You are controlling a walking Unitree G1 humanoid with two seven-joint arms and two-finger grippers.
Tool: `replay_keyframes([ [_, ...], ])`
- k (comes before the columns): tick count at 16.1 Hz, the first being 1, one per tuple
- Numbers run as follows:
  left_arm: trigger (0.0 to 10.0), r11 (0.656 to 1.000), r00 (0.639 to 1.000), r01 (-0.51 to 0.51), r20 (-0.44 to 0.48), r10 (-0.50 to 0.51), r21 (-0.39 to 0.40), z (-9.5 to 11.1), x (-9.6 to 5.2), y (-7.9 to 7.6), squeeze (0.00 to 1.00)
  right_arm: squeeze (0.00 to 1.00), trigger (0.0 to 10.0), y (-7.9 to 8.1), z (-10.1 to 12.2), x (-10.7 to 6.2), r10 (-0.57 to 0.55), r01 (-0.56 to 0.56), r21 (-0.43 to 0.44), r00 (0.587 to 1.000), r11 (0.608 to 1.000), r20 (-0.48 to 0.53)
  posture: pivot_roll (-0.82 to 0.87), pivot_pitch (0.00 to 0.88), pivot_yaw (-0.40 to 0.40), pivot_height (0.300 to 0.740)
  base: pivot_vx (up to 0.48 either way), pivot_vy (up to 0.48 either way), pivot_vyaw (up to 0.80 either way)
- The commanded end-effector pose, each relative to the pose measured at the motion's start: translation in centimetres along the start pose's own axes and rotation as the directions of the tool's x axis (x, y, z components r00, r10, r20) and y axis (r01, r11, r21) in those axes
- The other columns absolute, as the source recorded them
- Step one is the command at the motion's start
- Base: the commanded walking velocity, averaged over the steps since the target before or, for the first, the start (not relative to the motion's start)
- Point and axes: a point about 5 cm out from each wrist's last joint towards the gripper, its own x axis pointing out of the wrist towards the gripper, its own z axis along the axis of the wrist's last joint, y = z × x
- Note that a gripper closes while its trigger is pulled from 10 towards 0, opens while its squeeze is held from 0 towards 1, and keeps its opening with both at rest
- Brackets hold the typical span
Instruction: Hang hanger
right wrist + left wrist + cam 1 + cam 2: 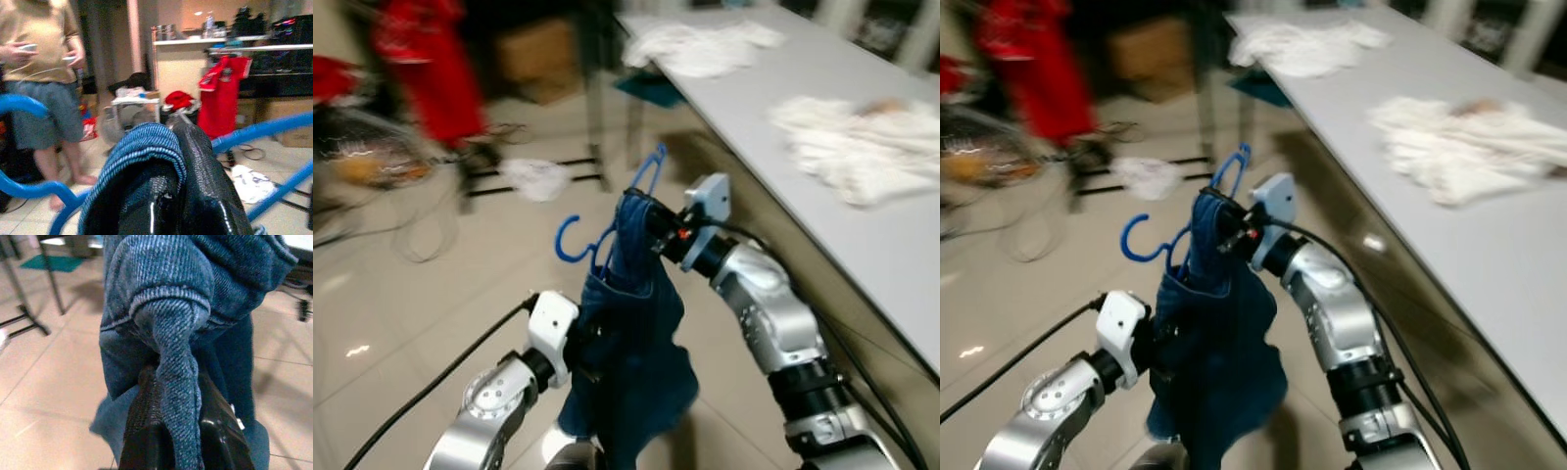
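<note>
A blue plastic hanger (570, 241) carries a dark blue denim garment (641, 362) that hangs down between my arms. My right gripper (644, 217) is raised in front of me and is shut on the top of the denim where it folds over the hanger (29, 188). In the right wrist view its fingers (205, 176) pinch the cloth. Lower down, my left gripper (176, 396) is shut on a rolled fold of the denim (171, 347). In the eye views the cloth hides the left fingertips.
A long grey table (862, 225) runs along the right with white clothes (862, 147) heaped on it. A red garment (435, 69) hangs at the back left, over rack legs (597, 147). White cloth (536, 178) and cables lie on the tiled floor. A person (44, 73) stands in the right wrist view.
</note>
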Motion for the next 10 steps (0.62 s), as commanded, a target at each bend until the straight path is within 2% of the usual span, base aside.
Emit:
replay_keyframes([
  [1, 10.0, 1.000, 1.000, 0.016, 0.005, -0.016, 0.026, -0.1, 0.6, -0.3, 0.00, 0.00, 10.0, -0.4, -1.1, -0.3, -0.043, 0.043, -0.004, 0.999, 0.999, -0.033, 0.00, 0.040, 0.025, 0.740, 0.000, 0.000, 0.00],
  [4, 10.0, 0.999, 0.999, 0.029, 0.043, -0.030, 0.023, -0.3, 1.4, -0.4, 0.00, 0.00, 10.0, -1.5, -3.7, -0.5, -0.193, 0.188, -0.053, 0.973, 0.981, -0.125, 0.00, 0.039, 0.026, 0.740, 0.000, 0.000, 0.00],
  [5, 10.0, 0.999, 0.998, 0.036, 0.054, -0.037, 0.007, -0.5, 1.5, -0.5, 0.00, 0.00, 10.0, -1.8, -4.2, -0.6, -0.230, 0.224, -0.061, 0.964, 0.973, -0.134, 0.00, 0.039, 0.026, 0.740, 0.000, 0.000, 0.00],
  [6, 10.0, 0.999, 0.998, 0.038, 0.059, -0.035, -0.038, -0.9, 1.7, -0.5, 0.00, 0.00, 10.0, -2.3, -5.1, -0.9, -0.299, 0.282, -0.116, 0.939, 0.952, -0.169, -0.01, 0.036, 0.030, 0.740, 0.000, 0.000, 0.00],
  [7, 10.0, 0.999, 0.998, 0.038, 0.059, -0.035, -0.038, -0.9, 1.7, -0.5, 0.00, 0.00, 10.0, -2.3, -5.1, -0.9, -0.299, 0.282, -0.116, 0.939, 0.952, -0.169, -0.01, 0.036, 0.030, 0.740, 0.000, 0.000, 0.00],
  [8, 10.0, 0.992, 0.997, 0.055, 0.053, -0.049, -0.115, -1.5, 2.2, -0.5, 0.00, 0.00, 10.0, -2.7, -6.5, -1.3, -0.358, 0.328, -0.164, 0.909, 0.930, -0.213, -0.01, 0.037, 0.027, 0.740, 0.000, 0.000, 0.00],
  [10, 10.0, 0.972, 0.997, 0.079, 0.019, -0.077, -0.221, -2.4, 2.8, -0.6, 0.00, 0.00, 10.0, -2.7, -7.8, -1.7, -0.395, 0.357, -0.188, 0.886, 0.915, -0.243, -0.01, 0.039, 0.027, 0.740, 0.000, 0.000, 0.00],
])
